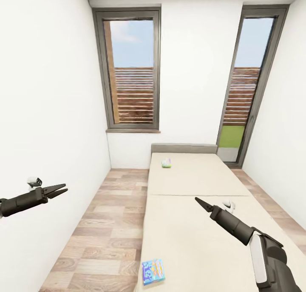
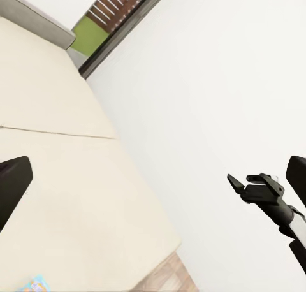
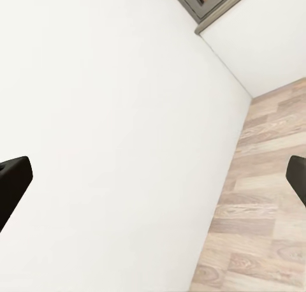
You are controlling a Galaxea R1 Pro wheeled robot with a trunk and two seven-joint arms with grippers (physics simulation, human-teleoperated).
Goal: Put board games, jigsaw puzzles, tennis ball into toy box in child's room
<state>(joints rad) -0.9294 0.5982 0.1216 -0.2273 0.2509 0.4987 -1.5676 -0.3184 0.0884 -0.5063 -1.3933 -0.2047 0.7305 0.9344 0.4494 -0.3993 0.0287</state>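
The blue board game lies flat on the near end of the bed — below and just inward of the right gripper, nearer it than the left gripper — both empty, fingers spread apart.

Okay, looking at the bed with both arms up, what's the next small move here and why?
Probably drive the base a little forward, both arms held still, toward the blue board game at the bed's near left corner. Both grippers hang in the air, apparently empty; that game lies closest, while the pale board game sits far off by the headboard.
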